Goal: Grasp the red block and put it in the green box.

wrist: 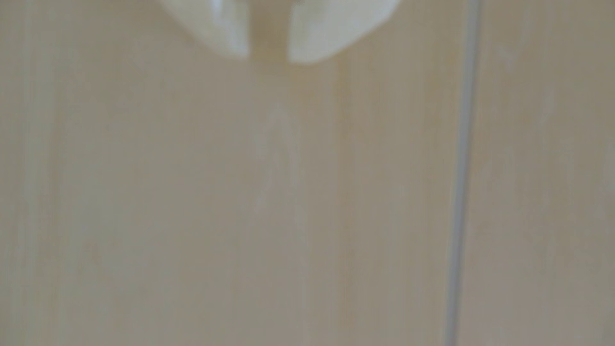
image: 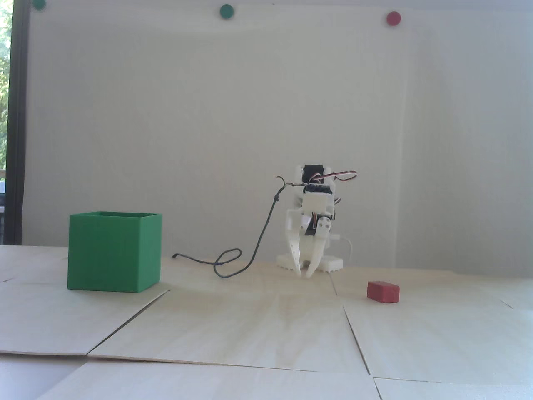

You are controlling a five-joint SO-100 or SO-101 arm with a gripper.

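Folded white arm at the back of a pale wooden table, red block and green box both untouched.

In the fixed view, nearest the camera lie the pale wooden panels of the table (image: 258,329). Farther back, the red block (image: 383,291) rests flat, to the right of the gripper (image: 304,273) and slightly nearer the camera, well apart from it. The green box (image: 114,251) stands upright far to the left of the gripper in this view. A dark cable (image: 233,260) loops between box and arm. The gripper points down, tips close to the table, holding nothing; the blurred wrist view shows its fingers (wrist: 219,30) slightly parted, a narrow gap between them. Behind, coloured dots (image: 393,18) mark the white wall.
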